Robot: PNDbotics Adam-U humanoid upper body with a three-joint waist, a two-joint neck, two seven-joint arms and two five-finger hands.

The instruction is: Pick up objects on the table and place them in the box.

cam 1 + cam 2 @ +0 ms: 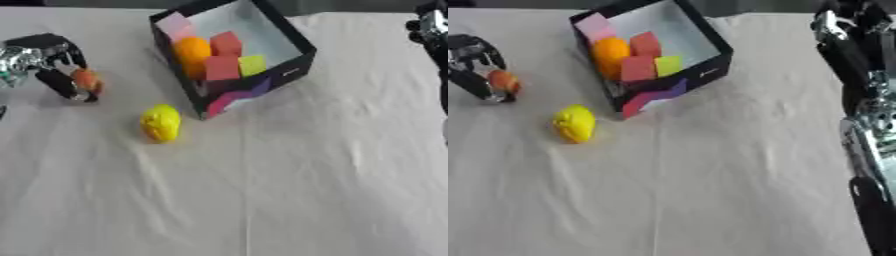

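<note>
A black box [293, 67] with a white inside stands at the back centre, turned at an angle. It holds an orange ball [192, 50], two red cubes [221, 67], a yellow-green cube [252, 65] and a pink block [174, 23]. A yellow lumpy fruit [161, 122] lies on the cloth in front of the box's left corner. My left hand [54, 67] is at the far left, fingers curled round a small orange-red object [86, 80]. My right hand [840, 22] shows at the upper right edge, well away from the box.
A white wrinkled cloth [289, 190] covers the table, bare across the front and right. My right arm [868, 130] runs down the right edge of the right eye view.
</note>
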